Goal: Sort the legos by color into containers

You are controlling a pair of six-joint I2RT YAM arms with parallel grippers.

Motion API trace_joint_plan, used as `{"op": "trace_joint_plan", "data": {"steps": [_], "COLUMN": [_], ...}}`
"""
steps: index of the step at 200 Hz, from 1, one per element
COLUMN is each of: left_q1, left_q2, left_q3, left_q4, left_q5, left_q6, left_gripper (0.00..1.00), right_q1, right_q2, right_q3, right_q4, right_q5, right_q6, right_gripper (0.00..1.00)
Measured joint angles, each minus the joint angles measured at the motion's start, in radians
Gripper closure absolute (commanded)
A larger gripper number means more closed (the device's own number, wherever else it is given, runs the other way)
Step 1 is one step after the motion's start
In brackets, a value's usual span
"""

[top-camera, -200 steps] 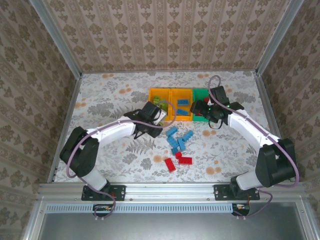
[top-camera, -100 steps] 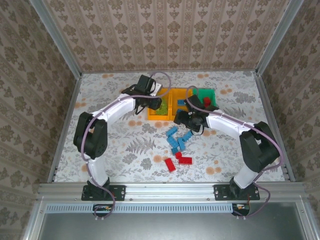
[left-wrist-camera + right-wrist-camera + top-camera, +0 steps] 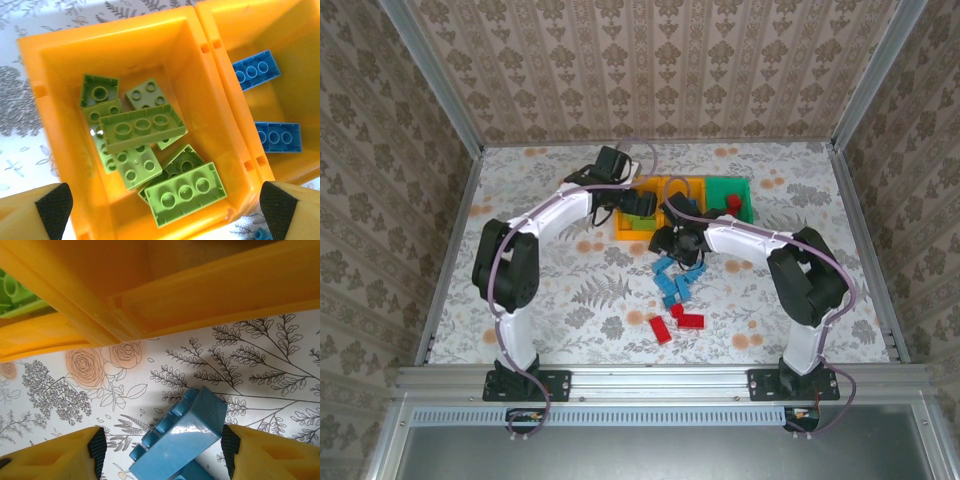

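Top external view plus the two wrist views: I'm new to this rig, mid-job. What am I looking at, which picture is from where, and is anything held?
Two robot arms, the left arm and the right arm, are bolted at the near edge of the table, each ending in a two-finger gripper. The top view looks down from above and behind them; the other two come from cameras on the wrists. Loose blue bricks and red bricks lie on the table before three bins; the green bin is rightmost. The left gripper hangs open, holding nothing, over the left orange bin of lime green bricks; the middle orange bin holds blue bricks. The right gripper is open, fingers either side of a tilted blue brick, not clamped.
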Motion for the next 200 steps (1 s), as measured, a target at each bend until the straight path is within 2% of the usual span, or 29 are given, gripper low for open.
{"op": "trace_joint_plan", "data": {"steps": [28, 75, 107, 124, 146, 177, 200], "left_q1": [0.037, 0.071, 0.071, 0.086, 0.103, 0.109, 0.109], "left_q2": [-0.1, -0.251, -0.313, -0.339, -0.36, -0.372, -0.386], "left_q3": [-0.061, -0.186, -0.259, -0.301, -0.343, -0.388, -0.42], "left_q4": [0.008, 0.034, 0.033, 0.033, 0.032, 0.032, 0.034], "left_q5": [-0.005, -0.035, -0.057, -0.064, -0.073, -0.08, -0.08], "left_q6": [-0.059, -0.099, -0.1, -0.1, -0.108, -0.119, -0.125], "left_gripper": [0.0, 0.0, 0.0, 0.0, 0.0, 0.0, 0.0], "right_q1": [0.005, 0.011, 0.013, 0.013, 0.013, 0.013, 0.013], "right_q2": [0.018, 0.065, 0.102, 0.104, 0.107, 0.113, 0.113], "right_q3": [0.02, 0.05, 0.072, 0.074, 0.087, 0.111, 0.119], "right_q4": [-0.017, -0.024, -0.028, -0.034, -0.049, -0.053, -0.054], "right_q5": [-0.007, -0.037, -0.047, -0.05, -0.054, -0.054, -0.053], "right_q6": [0.008, 0.013, 0.013, 0.008, 0.007, -0.005, -0.012], "right_gripper": [0.38, 0.5, 0.49, 0.59, 0.64, 0.77, 0.8]}}
